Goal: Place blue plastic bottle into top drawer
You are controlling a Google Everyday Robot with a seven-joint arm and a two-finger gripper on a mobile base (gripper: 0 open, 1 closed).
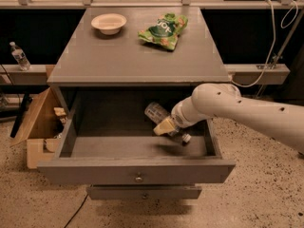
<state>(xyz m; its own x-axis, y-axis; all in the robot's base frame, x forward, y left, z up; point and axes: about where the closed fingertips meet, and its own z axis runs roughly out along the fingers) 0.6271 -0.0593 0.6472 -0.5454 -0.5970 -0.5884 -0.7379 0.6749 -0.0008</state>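
Note:
The blue plastic bottle (155, 113) lies tilted inside the open top drawer (95, 171), its clear base up to the left and its white cap (186, 138) down near the drawer floor at the right. My gripper (166, 126) reaches into the drawer from the right on the white arm (237, 109). Its yellowish fingertips are open at the bottle's middle.
On the grey tabletop (137, 61) stand a white bowl (109, 23) and a green chip bag (164, 30). A narrower drawer front (145, 192) sits below. A cardboard box (33, 125) stands at the left, with a small clear bottle (20, 56) on a ledge. A cable hangs at the right.

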